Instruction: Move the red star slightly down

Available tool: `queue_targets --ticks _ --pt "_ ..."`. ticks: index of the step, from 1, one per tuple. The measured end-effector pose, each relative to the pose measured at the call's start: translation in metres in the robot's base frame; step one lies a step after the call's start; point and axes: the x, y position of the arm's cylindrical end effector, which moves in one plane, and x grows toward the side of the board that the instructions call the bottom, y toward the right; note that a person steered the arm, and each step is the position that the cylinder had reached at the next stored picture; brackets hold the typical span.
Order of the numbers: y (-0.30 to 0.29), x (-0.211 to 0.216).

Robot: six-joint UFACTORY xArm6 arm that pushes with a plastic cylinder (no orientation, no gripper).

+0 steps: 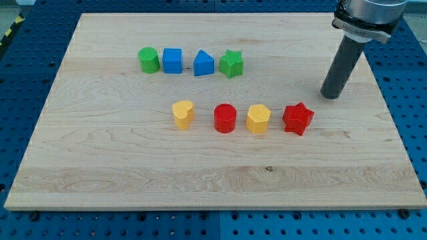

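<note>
The red star (297,119) lies on the wooden board (213,180) at the right end of the lower row of blocks. My tip (330,96) rests on the board above and to the right of the red star, a short gap away and not touching it. The rod rises from there toward the view's top right.
Lower row, left to right: yellow heart (183,114), red cylinder (225,119), yellow hexagon (258,119), then the red star. Upper row: green cylinder (148,60), blue cube (172,60), blue triangular block (204,64), green star (231,63). A blue pegboard surrounds the board.
</note>
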Motion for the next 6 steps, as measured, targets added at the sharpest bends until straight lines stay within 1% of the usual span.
queue_targets --ticks 1,2,3,4,5,6 --pt "0.0 0.0" --pt "-0.036 0.001" --pt "-0.102 0.013" --pt "-0.095 0.032" --pt "-0.066 0.045" --pt "-0.064 0.069"
